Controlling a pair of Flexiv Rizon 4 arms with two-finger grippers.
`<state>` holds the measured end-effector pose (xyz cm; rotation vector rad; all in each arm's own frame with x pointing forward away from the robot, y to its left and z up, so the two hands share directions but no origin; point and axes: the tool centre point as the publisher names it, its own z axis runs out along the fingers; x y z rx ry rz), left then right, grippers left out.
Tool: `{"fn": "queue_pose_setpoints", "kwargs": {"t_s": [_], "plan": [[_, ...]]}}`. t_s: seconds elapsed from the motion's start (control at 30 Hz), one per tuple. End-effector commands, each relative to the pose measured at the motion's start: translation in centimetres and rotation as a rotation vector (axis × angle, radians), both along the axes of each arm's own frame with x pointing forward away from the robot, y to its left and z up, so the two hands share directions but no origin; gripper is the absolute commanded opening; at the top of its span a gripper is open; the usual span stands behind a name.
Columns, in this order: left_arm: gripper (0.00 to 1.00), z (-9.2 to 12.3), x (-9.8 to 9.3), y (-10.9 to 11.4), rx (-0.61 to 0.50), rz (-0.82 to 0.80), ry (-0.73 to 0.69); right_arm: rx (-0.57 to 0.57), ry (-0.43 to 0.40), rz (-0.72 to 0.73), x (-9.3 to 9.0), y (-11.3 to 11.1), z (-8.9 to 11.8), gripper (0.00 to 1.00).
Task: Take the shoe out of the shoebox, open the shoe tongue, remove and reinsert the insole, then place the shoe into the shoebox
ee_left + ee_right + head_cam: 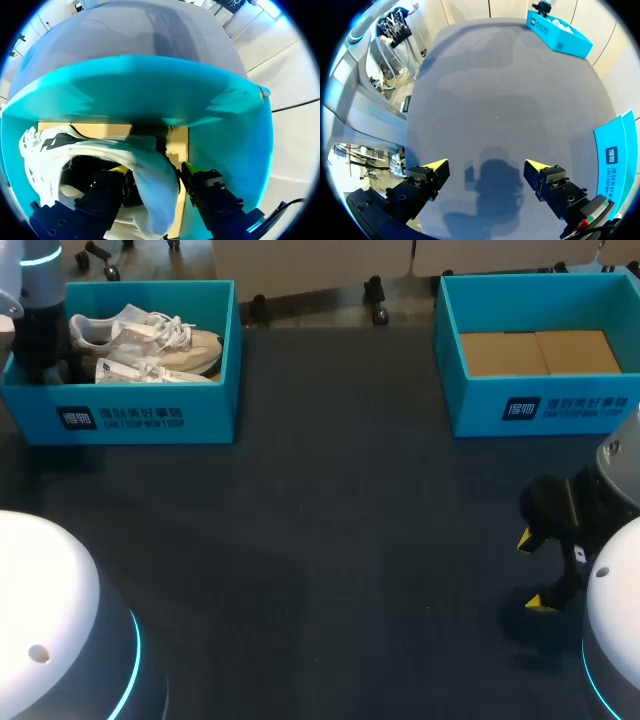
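Observation:
A white and cream sneaker (150, 340) lies in the blue shoebox (150, 415) at the table's far left. My left gripper (45, 355) is down inside that box at the shoe's heel end. In the left wrist view the gripper (155, 169) straddles the sneaker's (150, 175) heel wall, one yellow-tipped finger (120, 171) inside the shoe's opening and the other outside it. The outer finger looks just short of touching, so the gripper is open. The box's wall (150, 90) rises straight ahead. My right gripper (532, 570) (487, 165) hangs open over bare table at the near right, holding nothing.
A second blue box (540, 405) with a brown cardboard floor stands at the far right; its corner (615, 160) is close beside my right gripper. Dark table runs between the two boxes. The shoe's box (555, 35) shows far ahead in the right wrist view.

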<state>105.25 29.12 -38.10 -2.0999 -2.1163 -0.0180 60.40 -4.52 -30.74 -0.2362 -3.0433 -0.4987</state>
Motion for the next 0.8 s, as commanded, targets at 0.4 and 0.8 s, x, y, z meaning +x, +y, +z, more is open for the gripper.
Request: {"fn": "queue_pose_setpoints", "kwargs": {"t_s": [0.4, 0.8], "plan": [[0.00, -0.79, 0.13, 0.42, 0.021, -0.010, 0.009, -0.002, -0.003, -0.001, -0.20, 0.00, -0.03, 1.00], [0.00, 0.08, 0.36, 0.80, 0.020, -0.025, 0.003, -0.002, -0.003, -0.001, -0.20, 0.00, -0.03, 1.00]]}}
